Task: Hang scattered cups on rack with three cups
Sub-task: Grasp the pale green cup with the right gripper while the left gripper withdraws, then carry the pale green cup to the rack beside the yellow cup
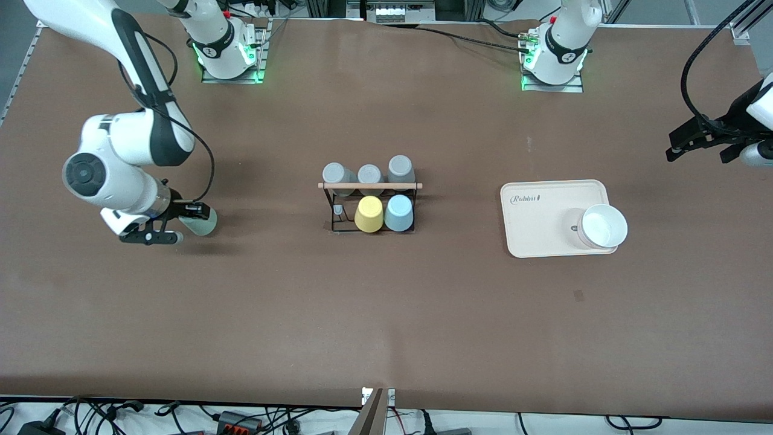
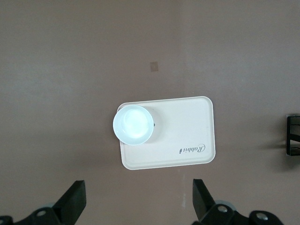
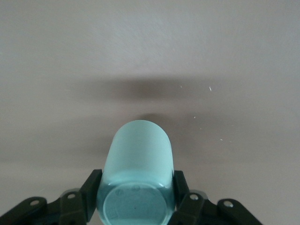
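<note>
Gripping the mint green cup (image 1: 199, 222) near its base, the right gripper (image 1: 172, 225) has its fingers shut against the cup's sides, low at the right arm's end of the table; the cup lies tipped, its long axis pointing toward the rack (image 1: 369, 204) — well apart, mid-table. One peg beside the yellow cup (image 1: 369, 214) and light blue cup (image 1: 398, 212) looks free. The left gripper (image 1: 700, 140) waits with fingers wide and empty, over the table's edge near the cream tray (image 1: 543, 229).

"Rabbit" in script on the cream tray (image 1: 543, 223).
</note>
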`<state>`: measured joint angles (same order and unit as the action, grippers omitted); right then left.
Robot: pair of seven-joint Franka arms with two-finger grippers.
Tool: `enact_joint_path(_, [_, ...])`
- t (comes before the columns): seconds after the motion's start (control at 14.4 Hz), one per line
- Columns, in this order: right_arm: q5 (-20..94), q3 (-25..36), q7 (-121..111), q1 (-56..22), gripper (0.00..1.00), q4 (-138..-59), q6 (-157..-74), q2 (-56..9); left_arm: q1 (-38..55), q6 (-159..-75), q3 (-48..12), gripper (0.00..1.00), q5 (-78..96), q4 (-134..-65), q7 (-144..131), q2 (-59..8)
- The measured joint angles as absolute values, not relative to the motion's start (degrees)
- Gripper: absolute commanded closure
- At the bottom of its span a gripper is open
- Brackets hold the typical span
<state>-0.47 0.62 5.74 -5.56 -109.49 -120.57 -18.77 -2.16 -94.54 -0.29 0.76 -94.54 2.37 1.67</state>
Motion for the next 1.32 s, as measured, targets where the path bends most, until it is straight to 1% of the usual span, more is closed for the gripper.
enact_joint_path(0.07, [-0.3, 0.51, 5.74, -6.89, 0.66, -105.6, -116.65, -18.7, -2.16, -94.68, -0.31, 0.0, 0.76, -94.36, 2.15, 1.69])
enact_joint_path(0.21, [0.97, 0.32, 6.6, -10.5, 0.66, -100.36, -112.97, -18.51, -2.18, -94.43, -0.31, 0.0, 0.76, -93.08, 1.66, 1.63])
enact_joint_path(0.49, [2.65, 0.04, 16.07, -19.07, 0.65, -94.96, -112.6, -18.98, -2.46, -91.48, -0.28, 0.0, 0.76, -88.92, 1.61, -0.3])
enact_joint_path(0.83, [2.7, -0.02, 29.89, -27.91, 0.65, -89.23, -112.6, -22.3, -2.51, -90.21, -0.39, 0.0, 0.76, -87.46, 1.59, -1.77])
enact_joint_path(1.11, [2.69, 0.01, 37.04, -32.59, 0.65, -86.51, -112.63, -25.94, -2.51, -89.65, -0.46, 0.0, 0.76, -86.94, 1.58, -1.8])
enact_joint_path(1.32, [2.7, 0.04, 39.75, -33.43, 0.65, -85.43, -112.6, -27.48, -2.51, -88.82, -0.49, 0.0, 0.76, -86.87, 1.56, -1.8])
